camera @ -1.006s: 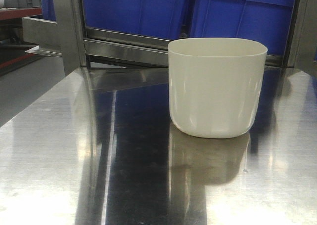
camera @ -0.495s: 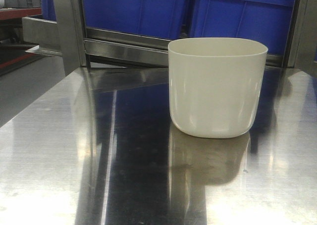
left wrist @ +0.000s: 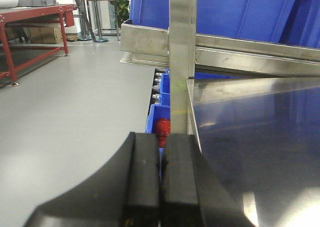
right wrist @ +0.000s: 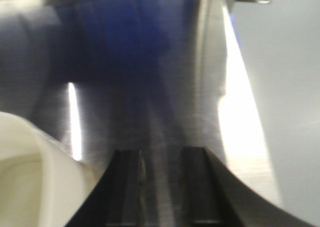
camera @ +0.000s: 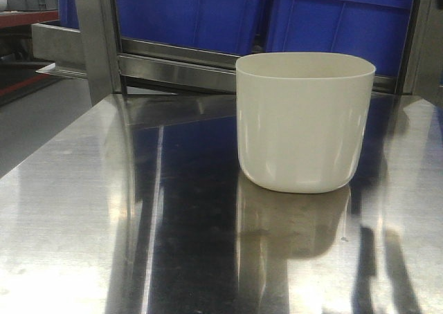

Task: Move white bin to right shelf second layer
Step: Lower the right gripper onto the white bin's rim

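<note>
R pincer (right wrist: 161,157) ajar above tabletop (right wrist: 150,62) beside white bin (right wrist: 25,187); L pincer (left wrist: 161,139) closed

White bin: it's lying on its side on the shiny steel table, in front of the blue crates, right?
Not quite. The white bin stands upright, mouth up, on the shiny steel table, in front of the blue crates. The exterior front-facing view shows it.

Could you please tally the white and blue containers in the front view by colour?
White bin: 1
Blue crates: 2, side by side behind the bin
Total: 3
</note>
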Robot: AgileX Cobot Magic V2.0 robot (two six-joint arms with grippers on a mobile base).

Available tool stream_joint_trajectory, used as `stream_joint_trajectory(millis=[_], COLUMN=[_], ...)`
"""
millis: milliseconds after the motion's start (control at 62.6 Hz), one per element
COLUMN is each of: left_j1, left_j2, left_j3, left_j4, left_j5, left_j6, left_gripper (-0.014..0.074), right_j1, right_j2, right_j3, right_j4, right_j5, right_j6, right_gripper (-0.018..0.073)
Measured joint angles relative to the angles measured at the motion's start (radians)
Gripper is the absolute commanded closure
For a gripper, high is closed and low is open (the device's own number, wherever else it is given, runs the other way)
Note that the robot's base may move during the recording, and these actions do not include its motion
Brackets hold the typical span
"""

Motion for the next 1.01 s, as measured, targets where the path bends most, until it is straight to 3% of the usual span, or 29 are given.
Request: stream_joint_trajectory(millis=[176,511,1006], left_j1=[0.0,0.0,0.0], left_j2=[0.0,0.0,0.0], left_j3=[0.0,0.0,0.0], left_j4=[0.0,0.0,0.0], left_j5=[0.0,0.0,0.0], left_j6=[0.0,0.0,0.0], left_gripper=[0.0512,0.0512,0.0512], right_j1=[0.045,0.061,0.061], right_j2=[0.079,0.183,0.218], right_j3=[-0.14,-0.213,-0.213], right_j4=[0.113,0.21,0.225], right_j5=[0.113,0.194,0.198], right_j6=[-0.103,-0.12,-0.122], right_gripper=[0.0252,0.0252,0.0252])
